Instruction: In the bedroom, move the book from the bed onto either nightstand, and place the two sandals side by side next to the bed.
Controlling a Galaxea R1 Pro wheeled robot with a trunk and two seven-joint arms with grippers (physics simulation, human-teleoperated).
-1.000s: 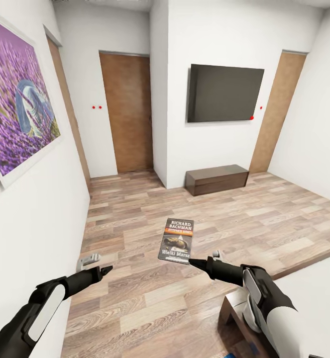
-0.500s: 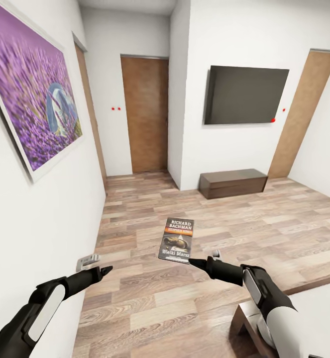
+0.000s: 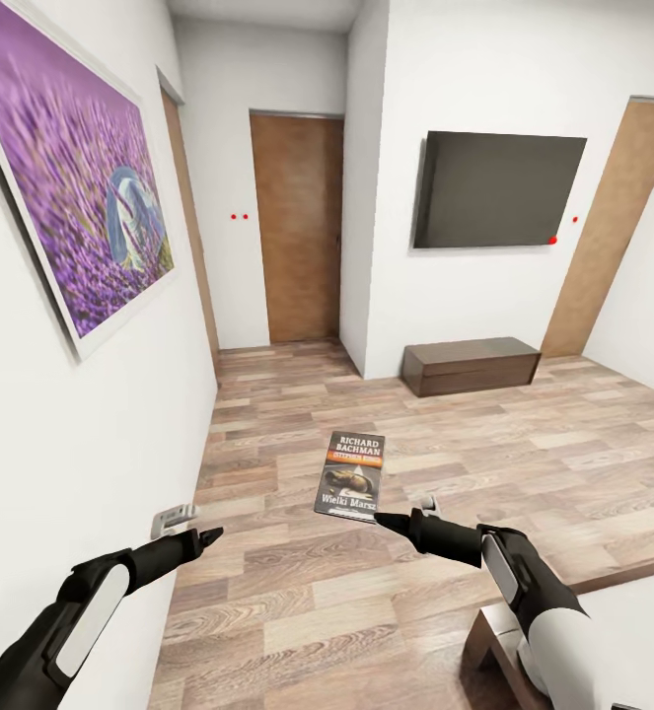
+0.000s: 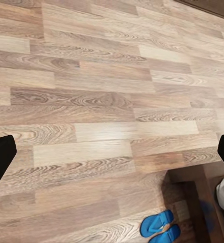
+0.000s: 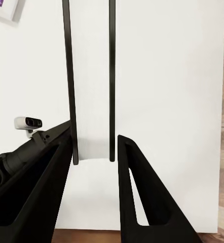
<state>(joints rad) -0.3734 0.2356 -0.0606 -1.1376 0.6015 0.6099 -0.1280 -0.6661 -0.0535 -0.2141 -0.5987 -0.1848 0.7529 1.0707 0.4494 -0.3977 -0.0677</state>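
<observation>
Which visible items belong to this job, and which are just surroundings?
Job items:
- book, clamped in the right end effector
- blue sandals on the floor
- bed corner

Surroundings:
- TV
- TV cabinet
- lavender picture
- doors

White walls [image 3: 100,434], wood-plank floor [image 3: 386,592]. Lavender pic [image 3: 70,187] on left wall. Brown door [image 3: 297,227] straight ahead, another door [image 3: 613,227] at right. Dark TV [image 3: 499,189] on wall w/ low brown cabinet [image 3: 470,365] below. Even light.
</observation>
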